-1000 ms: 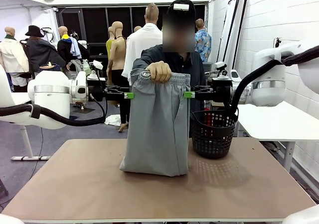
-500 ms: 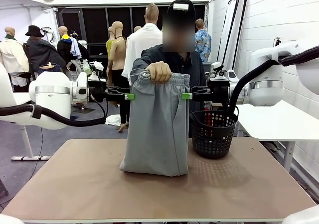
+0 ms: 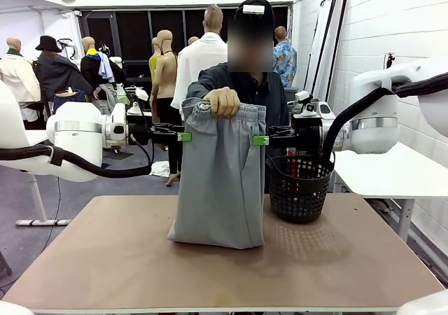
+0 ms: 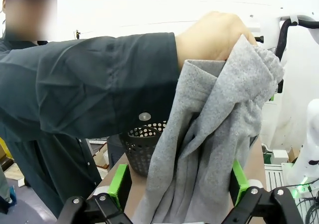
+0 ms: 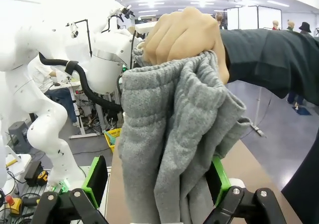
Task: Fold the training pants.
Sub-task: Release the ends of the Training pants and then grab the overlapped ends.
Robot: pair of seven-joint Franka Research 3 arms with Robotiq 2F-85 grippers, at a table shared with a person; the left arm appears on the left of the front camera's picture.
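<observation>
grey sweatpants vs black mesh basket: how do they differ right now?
The light grey soft jersey sweatpants hang limp from the person's hand, hem on the brown table; the black perforated basket stands upright by itself. The sweatpants are wider and taller than the basket. Both rest on the table.

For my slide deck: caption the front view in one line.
A person holds up the training pants; open left hand and right hand flank them.

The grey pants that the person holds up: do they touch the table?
Touching. In the front view the lower end of the pants hangs flat and meets the table, while the person's hand holds the waistband up.
</observation>
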